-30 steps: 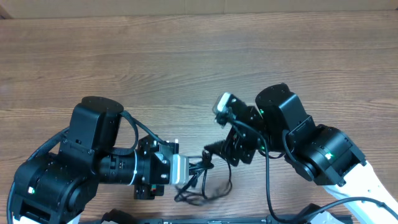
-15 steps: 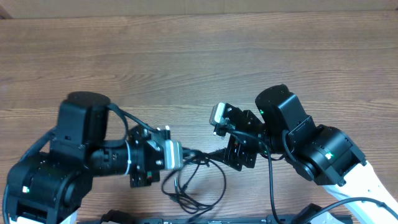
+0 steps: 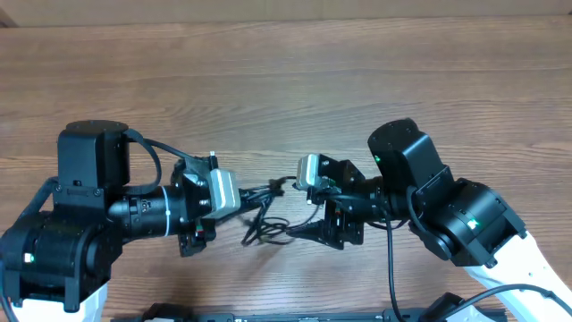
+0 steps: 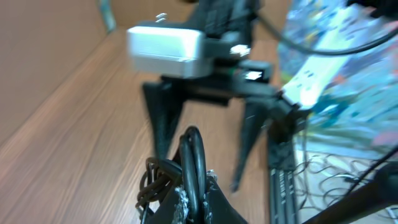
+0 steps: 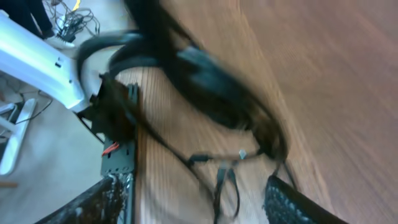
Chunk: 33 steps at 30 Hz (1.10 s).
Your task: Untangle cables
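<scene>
Gripping black cables (image 4: 196, 155), left pincer (image 4: 194, 200)

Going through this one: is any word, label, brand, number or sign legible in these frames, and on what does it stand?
No text can be read in any view.
Colourful printed surface at the right edge of the left wrist view: there may be print on it, but it is too blurred to read.
Pale box on the right wrist: no marking visible.
The cables: no visible label.

Cables (image 3: 261, 227) between left gripper (image 3: 247, 193) and right gripper (image 3: 304, 213), table (image 3: 286, 89) beneath.
</scene>
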Tool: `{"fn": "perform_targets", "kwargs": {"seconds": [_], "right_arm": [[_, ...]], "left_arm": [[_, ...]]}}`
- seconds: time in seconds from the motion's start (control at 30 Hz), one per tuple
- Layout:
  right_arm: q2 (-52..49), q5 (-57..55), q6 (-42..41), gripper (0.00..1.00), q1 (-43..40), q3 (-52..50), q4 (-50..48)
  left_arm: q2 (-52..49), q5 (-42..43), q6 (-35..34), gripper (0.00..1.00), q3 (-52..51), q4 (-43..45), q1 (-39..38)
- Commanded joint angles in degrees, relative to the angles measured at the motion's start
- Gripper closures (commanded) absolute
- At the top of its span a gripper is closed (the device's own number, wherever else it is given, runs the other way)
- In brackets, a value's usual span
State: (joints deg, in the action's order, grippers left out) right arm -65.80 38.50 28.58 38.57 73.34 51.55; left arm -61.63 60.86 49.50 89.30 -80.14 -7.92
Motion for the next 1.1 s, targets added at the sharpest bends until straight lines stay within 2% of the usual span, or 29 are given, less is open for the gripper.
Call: {"fn": "perform_targets", "kwargs": {"seconds": [0.0, 0.2, 0.37, 0.5, 0.57, 0.6, 0.63, 0.83, 1.07], "right_arm": [[0.02, 1.05, 0.48, 0.33, -0.04, 0.20, -1.22], [-2.82, 1.07, 0.46, 0.44, -0.07, 0.20, -1.60], [-4.55, 0.31, 0.42, 0.42, -0.07, 0.20, -2.60], [-4.44, -3.61, 0.00, 0.43, -0.07, 0.22, -3.96], [-4.13, -3.87, -0.02, 0.56, -0.07, 0.22, -4.92], [-4.02, -3.67, -0.02, 0.80, -0.07, 0.22, -5.53], [-3.96, -3.69, -0.61, 0.95, -0.07, 0.22, -6.19], [-3.91, -7.15, -4.39, 0.96, -0.07, 0.22, -6.91], [-3.89, -24.57, -22.01, 0.96, -0.07, 0.22, -10.16]], "left_arm": [[0.66, 7.21, 0.70, 0.93, 1.31, -0.02, -0.79], [1.03, 8.46, 0.74, 0.93, 1.31, 0.02, -0.79], [1.03, 10.21, 1.11, 0.93, 1.31, -0.02, -0.79], [1.03, 7.48, 1.11, 0.93, 1.31, -1.18, -0.79], [1.03, 7.28, 1.16, 0.92, 1.31, -2.03, -0.79], [1.03, 7.08, 1.14, 0.92, 1.31, -2.16, -0.79], [1.03, 7.04, 1.14, 0.92, 1.31, -2.16, -0.79], [1.03, 6.29, 1.11, 0.92, 1.31, -2.16, -0.79], [1.05, 6.03, 1.11, 0.92, 1.31, -2.58, -0.79]]}}
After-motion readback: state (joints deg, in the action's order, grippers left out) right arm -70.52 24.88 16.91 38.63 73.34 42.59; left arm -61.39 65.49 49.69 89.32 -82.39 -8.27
